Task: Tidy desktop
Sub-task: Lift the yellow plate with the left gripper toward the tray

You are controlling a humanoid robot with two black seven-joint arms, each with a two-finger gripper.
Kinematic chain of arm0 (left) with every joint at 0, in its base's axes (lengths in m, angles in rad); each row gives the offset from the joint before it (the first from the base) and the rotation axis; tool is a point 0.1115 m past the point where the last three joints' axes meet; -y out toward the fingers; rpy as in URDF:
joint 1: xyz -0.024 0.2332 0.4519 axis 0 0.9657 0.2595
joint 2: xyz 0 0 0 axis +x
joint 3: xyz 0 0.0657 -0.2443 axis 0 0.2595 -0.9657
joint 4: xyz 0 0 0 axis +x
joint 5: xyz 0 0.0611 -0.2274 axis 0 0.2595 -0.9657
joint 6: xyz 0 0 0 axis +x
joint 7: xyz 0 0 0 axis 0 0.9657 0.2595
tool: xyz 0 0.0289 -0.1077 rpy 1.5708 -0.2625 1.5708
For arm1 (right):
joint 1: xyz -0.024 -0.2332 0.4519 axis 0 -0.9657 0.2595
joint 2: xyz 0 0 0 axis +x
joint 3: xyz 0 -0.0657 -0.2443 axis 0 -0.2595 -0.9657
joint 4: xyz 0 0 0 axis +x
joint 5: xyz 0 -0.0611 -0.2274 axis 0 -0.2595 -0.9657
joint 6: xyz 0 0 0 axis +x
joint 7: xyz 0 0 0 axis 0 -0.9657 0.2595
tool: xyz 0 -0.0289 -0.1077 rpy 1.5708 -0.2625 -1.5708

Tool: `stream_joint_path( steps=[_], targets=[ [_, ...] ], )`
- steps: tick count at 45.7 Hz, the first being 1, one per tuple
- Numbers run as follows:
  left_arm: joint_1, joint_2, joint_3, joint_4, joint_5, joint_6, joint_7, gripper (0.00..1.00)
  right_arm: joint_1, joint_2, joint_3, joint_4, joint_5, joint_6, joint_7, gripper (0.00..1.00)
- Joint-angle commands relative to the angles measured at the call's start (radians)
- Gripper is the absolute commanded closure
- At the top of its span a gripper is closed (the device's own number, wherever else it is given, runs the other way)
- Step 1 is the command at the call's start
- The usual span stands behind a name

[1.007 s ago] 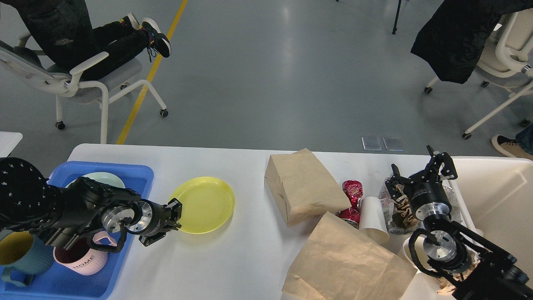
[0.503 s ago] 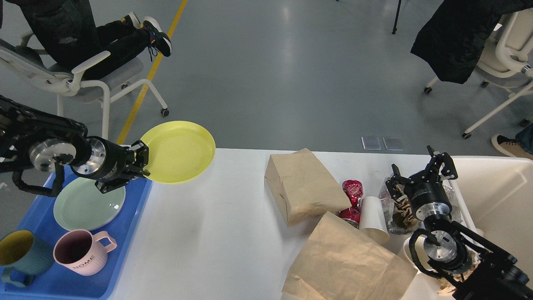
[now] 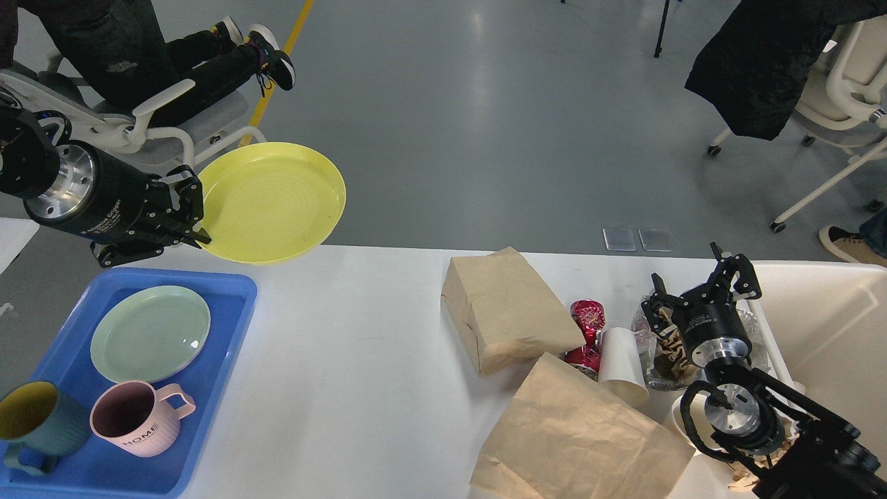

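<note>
Plainly, pink mug (image 3: pixel 132 420) lettered "HOME"

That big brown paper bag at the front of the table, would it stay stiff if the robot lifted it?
Probably not: the brown paper bag lies flat and creased, so it would likely bend and sag. It looks nearly empty, hence light, and a push might simply slide it across the desktop.

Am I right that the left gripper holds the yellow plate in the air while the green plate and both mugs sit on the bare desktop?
Not quite. The head view shows the green plate and both mugs in the blue tray, not on the bare desktop. The left gripper does hold the yellow plate aloft.
</note>
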Motion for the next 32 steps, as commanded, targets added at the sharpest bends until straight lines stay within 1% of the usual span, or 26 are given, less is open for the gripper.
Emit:
stream_joint_path(
  steps=[1, 7, 11, 19, 20, 21, 26, 32],
  targets=[
    [0.026, 0.000, 0.001, 0.013, 0.002, 0.004, -0.001, 1.00, 0.000, 0.000, 0.000, 0.000, 0.000, 0.000, 0.000, 0.00],
    [0.057, 0.003, 0.001, 0.051, 0.013, 0.004, 0.002, 1.00, 0.000, 0.000, 0.000, 0.002, 0.000, 0.000, 0.000, 0.00],
    [0.095, 0.015, -0.001, 0.100, 0.013, 0.004, 0.005, 1.00, 0.000, 0.000, 0.000, 0.000, 0.000, 0.000, 0.000, 0.00],
    [0.244, 0.093, -0.040, 0.279, 0.028, -0.014, 0.030, 1.00, 0.000, 0.000, 0.000, 0.000, 0.000, 0.000, 0.000, 0.00],
    [0.262, 0.107, -0.048, 0.301, 0.034, -0.014, 0.037, 1.00, 0.002, 0.000, 0.000, 0.000, 0.000, 0.000, 0.000, 0.00],
    [0.311, 0.131, -0.075, 0.357, 0.049, -0.014, 0.053, 1.00, 0.000, 0.000, 0.000, 0.002, 0.000, 0.000, 0.000, 0.00],
    [0.425, 0.167, -0.142, 0.471, 0.086, -0.013, 0.080, 1.00, 0.000, 0.000, 0.000, 0.000, 0.000, 0.000, 0.000, 0.00],
    [0.538, 0.179, -0.209, 0.574, 0.125, -0.008, 0.082, 1.00, 0.002, 0.000, 0.000, 0.000, 0.000, 0.000, 0.000, 0.00]
  ],
)
